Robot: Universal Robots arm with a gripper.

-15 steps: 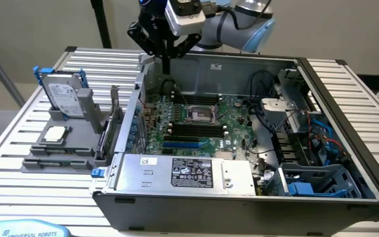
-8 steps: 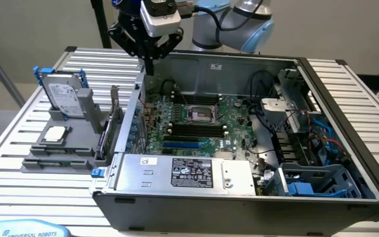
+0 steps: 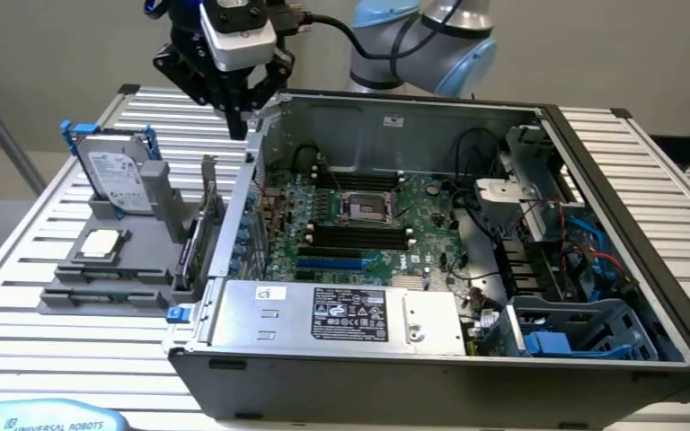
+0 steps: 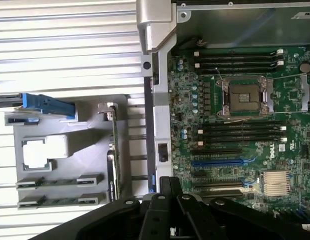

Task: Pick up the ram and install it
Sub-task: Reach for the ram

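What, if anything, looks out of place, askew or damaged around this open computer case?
Nothing stands out. The ram sticks lie flat and parallel in the gray holder, the hard drive stands upright in it too, and the motherboard sits square in the case. The shut gripper hangs empty above the case's corner.

- "UNIVERSAL ROBOTS" stands in dark letters on the light blue part (image 3: 33, 418) at the lower edge of the exterior view.
- "DELL" stands in white letters on the green motherboard (image 4: 245, 152).
- The white label (image 3: 351, 316) on the power supply (image 3: 243, 314) has print too small to read.
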